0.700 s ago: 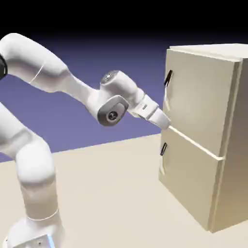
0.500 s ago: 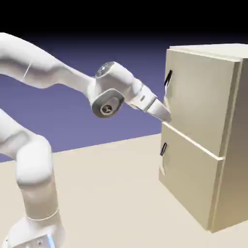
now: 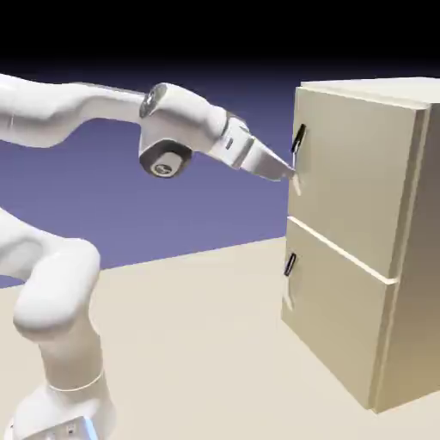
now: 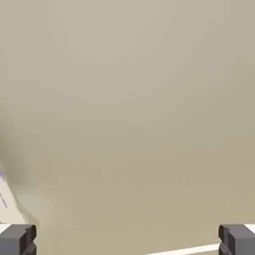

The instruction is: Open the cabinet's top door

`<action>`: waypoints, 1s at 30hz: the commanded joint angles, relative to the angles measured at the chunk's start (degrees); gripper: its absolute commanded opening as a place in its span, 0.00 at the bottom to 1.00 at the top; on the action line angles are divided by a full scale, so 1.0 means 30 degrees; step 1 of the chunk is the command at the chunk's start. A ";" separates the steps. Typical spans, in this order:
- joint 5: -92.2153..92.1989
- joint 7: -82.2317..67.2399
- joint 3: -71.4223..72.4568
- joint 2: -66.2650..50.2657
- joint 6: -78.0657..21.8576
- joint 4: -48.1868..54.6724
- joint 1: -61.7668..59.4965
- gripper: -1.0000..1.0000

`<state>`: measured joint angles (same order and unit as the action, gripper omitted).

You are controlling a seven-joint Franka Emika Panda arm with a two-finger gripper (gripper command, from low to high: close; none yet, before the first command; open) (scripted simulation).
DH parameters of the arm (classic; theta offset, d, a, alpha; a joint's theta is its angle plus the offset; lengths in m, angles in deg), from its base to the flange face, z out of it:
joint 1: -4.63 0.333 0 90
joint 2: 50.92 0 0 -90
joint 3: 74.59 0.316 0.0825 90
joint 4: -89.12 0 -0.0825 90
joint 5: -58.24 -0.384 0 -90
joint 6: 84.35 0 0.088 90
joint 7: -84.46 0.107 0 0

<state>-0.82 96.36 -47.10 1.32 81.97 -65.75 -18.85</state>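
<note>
White all over, my Franka Panda arm (image 3: 176,112) reaches out from the exterior view's left, and its two-finger gripper (image 3: 290,174) tips down a bit toward the beige cabinet (image 3: 414,318). I have the gripper let go and wide apart, with no thing pinched in it. In the hand view, one small grey fingertip (image 4: 18,240) is at the bottom left and the other is at the bottom right.

The big top door (image 3: 352,176) is right by the gripper's tip, and it is shut. I can't tell if the tip is touching it. Its black bar handle (image 3: 298,138) is near the tip, just above it in the exterior view. Below the gripper is the short bottom door (image 3: 333,318), shut too, with its own black handle (image 3: 290,264). A bright white line (image 3: 344,252) runs between the two doors, lower than the tip.

Looking out from the hand, I see mostly flat beige. A thin white strip (image 4: 184,250) slants by the right fingertip, and a pale patch (image 4: 9,206) sits above the left one. Under the arm is a light tan surface (image 3: 189,344), and behind it is the blue-violet backdrop (image 3: 215,210).
</note>
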 commanded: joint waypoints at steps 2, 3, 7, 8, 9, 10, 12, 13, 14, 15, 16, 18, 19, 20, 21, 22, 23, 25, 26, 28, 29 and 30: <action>-0.1663 -0.0860 0.0774 0.0551 -0.0216 0.0172 -0.0680 0.50; -0.2493 -0.1290 0.1161 0.0827 -0.0325 0.0259 -0.1020 0.50; -0.5816 -0.3009 0.2708 0.1929 -0.0757 0.0603 -0.2379 0.50; -0.6647 -0.3439 0.3094 0.2204 -0.0865 0.0689 -0.2719 0.50; -0.7478 -0.3869 0.3481 0.2479 -0.0974 0.0776 -0.3059 0.50; -0.8308 -0.4299 0.3868 0.2755 -0.1082 0.0862 -0.3399 0.50; -0.9970 -0.5159 0.4641 0.3306 -0.1298 0.1034 -0.4079 0.50; -1.0801 -0.5589 0.5028 0.3581 -0.1406 0.1120 -0.4419 0.50; -1.1631 -0.6018 0.5415 0.3857 -0.1514 0.1207 -0.4758 0.50; -1.2462 -0.6448 0.5802 0.4132 -0.1622 0.1293 -0.5098 0.50; -1.3293 -0.6878 0.6188 0.4408 -0.1731 0.1379 -0.5438 0.50; -1.4954 -0.7738 0.6962 0.4959 -0.1947 0.1551 -0.6118 0.50; -1.5785 -0.8168 0.7348 0.5234 -0.2055 0.1637 -0.6458 0.50; -1.6616 -0.8598 0.7735 0.5510 -0.2163 0.1724 -0.6798 0.50; -1.7447 -0.9027 0.8122 0.5785 -0.2271 0.1810 -0.7137 0.50; -1.8277 -0.9457 0.8509 0.6060 -0.2380 0.1896 -0.7477 0.50; -1.9108 -0.9887 0.8895 0.6336 -0.2488 0.1982 -0.7817 0.50; -2.0770 -1.0747 0.9669 0.6887 -0.2704 0.2154 -0.8497 0.50; -2.1600 -1.1177 1.0056 0.7162 -0.2812 0.2241 -0.8837 0.50; -2.3262 -1.2036 1.0829 0.7713 -0.3028 0.2413 -0.9516 0.50; -2.4093 -1.2466 1.1216 0.7989 -0.3137 0.2499 -0.9856 0.50; -2.4923 -1.2896 1.1603 0.8264 -0.3245 0.2585 -1.0196 0.50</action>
<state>-75.59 57.67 -12.29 26.11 72.23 -58.00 -49.44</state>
